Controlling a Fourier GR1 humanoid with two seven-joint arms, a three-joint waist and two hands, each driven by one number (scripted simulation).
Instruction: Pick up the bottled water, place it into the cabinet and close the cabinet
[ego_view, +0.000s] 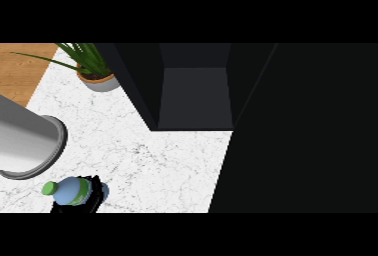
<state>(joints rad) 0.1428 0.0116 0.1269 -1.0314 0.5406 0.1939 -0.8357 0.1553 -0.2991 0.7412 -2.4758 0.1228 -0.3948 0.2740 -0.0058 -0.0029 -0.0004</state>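
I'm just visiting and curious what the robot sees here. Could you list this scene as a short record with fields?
surface: white marbled counter
bottle: bottled water, green cap, at the lower left
hand: black hand curled round the bottle; which hand, I cannot tell
cabinet: dark cabinet, open, inside looks bare
cabinet door: large dark panel at the right
plant: potted plant at the back left
other: grey cylinder at the left edge

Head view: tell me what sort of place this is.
Probably a kitchen counter: a white marble countertop carrying a potted plant, a dark open cabinet, and a bottled water with a green cap near the left hand.
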